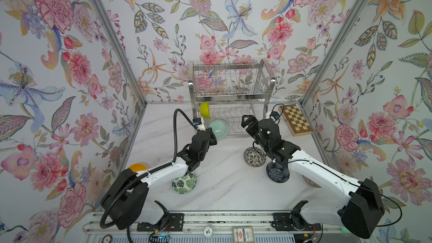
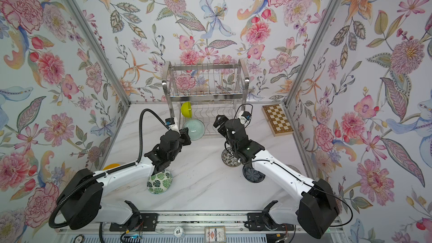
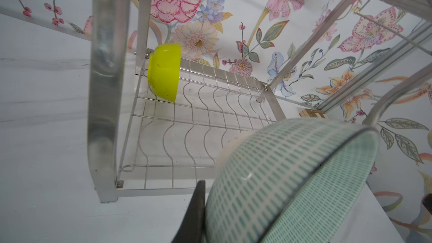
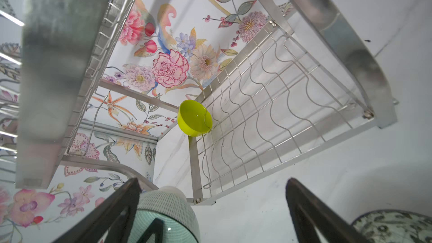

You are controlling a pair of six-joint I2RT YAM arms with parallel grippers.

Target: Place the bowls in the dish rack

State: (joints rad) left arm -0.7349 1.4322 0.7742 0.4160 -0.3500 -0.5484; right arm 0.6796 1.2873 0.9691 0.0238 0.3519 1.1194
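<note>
Nearest the front rail: green-leaf bowl (image 1: 184, 183) on the marble table (image 1: 231, 190), its far edge tucked under the left forearm. Orange-yellow bowl (image 1: 137, 167) is to its left by the side wall, mostly hidden by the same arm. Right side: dark navy bowl (image 1: 278, 174) sits open side up on the table, with the right arm crossing above it. Pink lined bowl (image 1: 308, 182) shows only a sliver of rim past that arm. Black-white floral bowl (image 1: 253, 157) is just beside the navy one and slightly farther back, open side up; cannot tell whether the two touch. Next back: left gripper (image 1: 212, 137) is clamped on the rim of the pale aqua bowl (image 1: 218, 129), jaws nearly together. In the left wrist view one finger (image 3: 198, 209) lies against the dashed outer wall. The bowl is held tipped on edge, glossy inside showing in both top views, at the front left corner of the dish rack's (image 1: 231, 82) lower tier. Contact with the wires is not resolvable. Right gripper (image 4: 211, 180) is spread wide and holds nothing. It hangs before the front edge of the lower tier, right of the aqua bowl and apart from it. Lower tier, far left corner: lime-yellow bowl (image 1: 204, 109) stands on edge against the wavy wires. Chessboard (image 1: 295, 119) lies flat on the table right of the rack, near the back wall.
</note>
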